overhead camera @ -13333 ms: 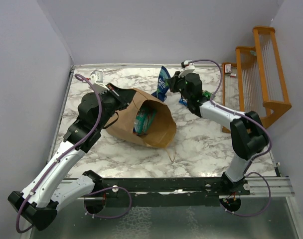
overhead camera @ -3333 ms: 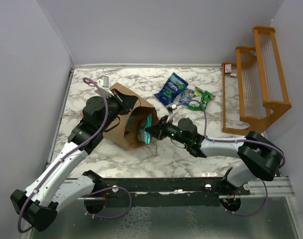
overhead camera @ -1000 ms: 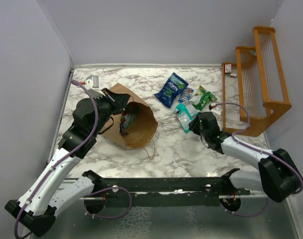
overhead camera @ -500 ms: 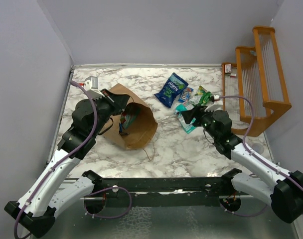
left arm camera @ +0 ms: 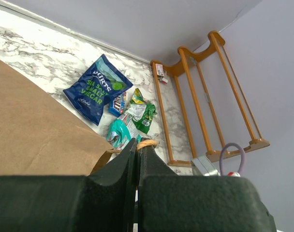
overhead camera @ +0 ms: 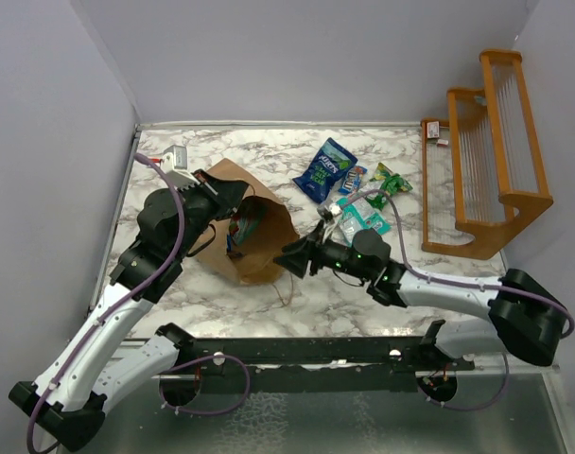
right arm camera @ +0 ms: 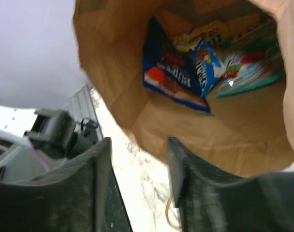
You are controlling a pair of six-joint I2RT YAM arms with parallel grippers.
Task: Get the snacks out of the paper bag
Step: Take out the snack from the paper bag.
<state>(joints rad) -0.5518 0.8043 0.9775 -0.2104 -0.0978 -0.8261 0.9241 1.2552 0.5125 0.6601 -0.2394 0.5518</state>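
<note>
Paper bag, clamped by left gripper, holds snacks; right gripper spread empty before it.

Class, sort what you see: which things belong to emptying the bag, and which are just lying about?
Part of the job: paper bag; snacks inside it; snacks lying outside it.
Just lying about: wooden rack.

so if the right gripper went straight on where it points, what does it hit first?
Open right gripper aims into the paper bag mouth; way in looks free. First contact is probably the dark blue packet inside, or the bag's lower wall. Depth unclear.
</note>
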